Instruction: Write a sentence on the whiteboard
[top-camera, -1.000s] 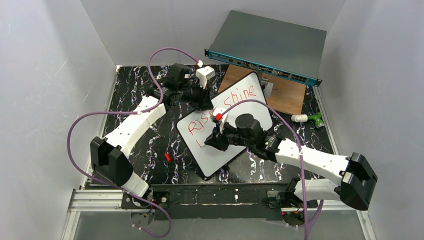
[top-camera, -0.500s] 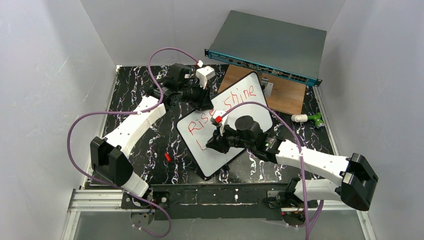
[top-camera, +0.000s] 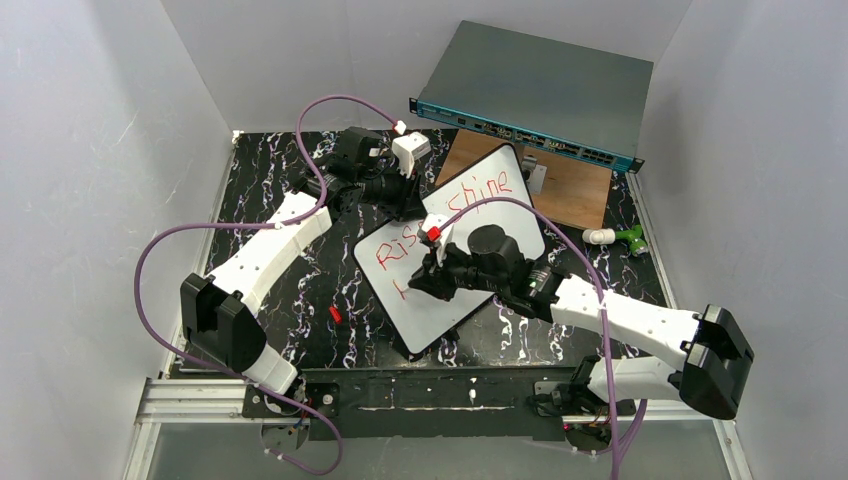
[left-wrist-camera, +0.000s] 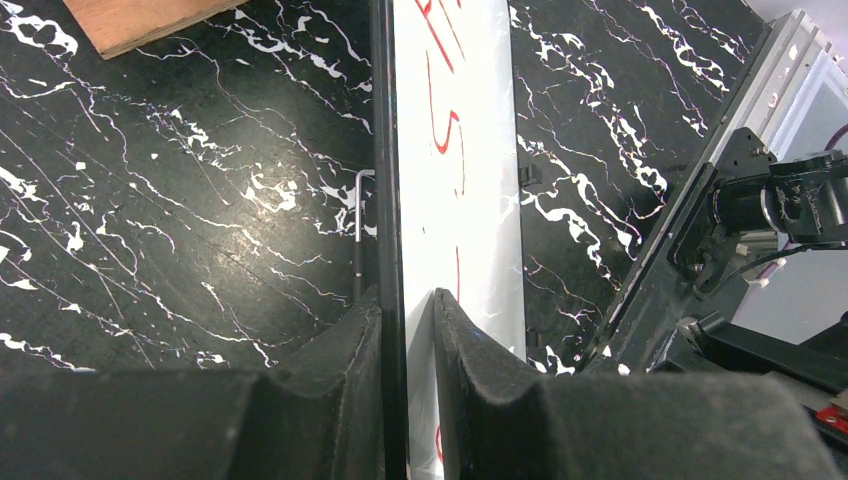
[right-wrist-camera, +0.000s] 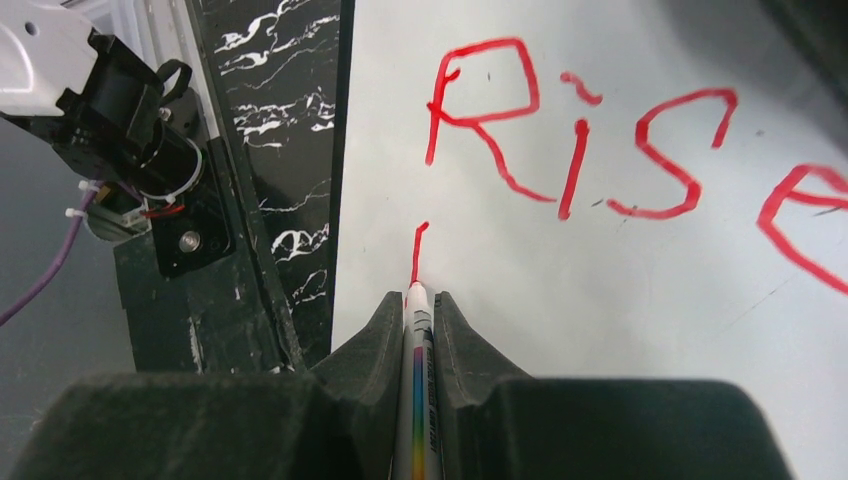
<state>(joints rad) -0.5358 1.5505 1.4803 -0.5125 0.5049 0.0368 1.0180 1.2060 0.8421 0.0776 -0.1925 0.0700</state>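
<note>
The sentence (right-wrist-camera: 580, 140) is showing in red on the whiteboard (top-camera: 440, 312): "Rise" and "shine" are running along 1 line, and a short red stroke is standing under the "R" as the start of line 2. The whiteboard is standing tilted, diagonally, in the middle of the black marbled table (top-camera: 270, 180), its far corner resting over a wooden board (top-camera: 575, 195).

The right gripper (right-wrist-camera: 418, 300) is squeezing a marker (right-wrist-camera: 416, 385) between its 2 fingers, and the marker's tip is touching the white surface partway up that short stroke. From above, this gripper (top-camera: 420, 285) is hanging over the near left part of the whiteboard.

The left gripper (left-wrist-camera: 405, 300) is clamping the whiteboard's dark left edge, 1 finger on each face; from above it (top-camera: 405, 205) is sitting at the far left side of the board.

A bent metal rod (left-wrist-camera: 358, 230) is showing just beside that edge. A red bit (top-camera: 335, 313) is lying near the whiteboard's left side. A grey metal box with a teal front (top-camera: 540, 90) is standing at the far end, and a white and green object (top-camera: 620, 237) is lying to the right.
</note>
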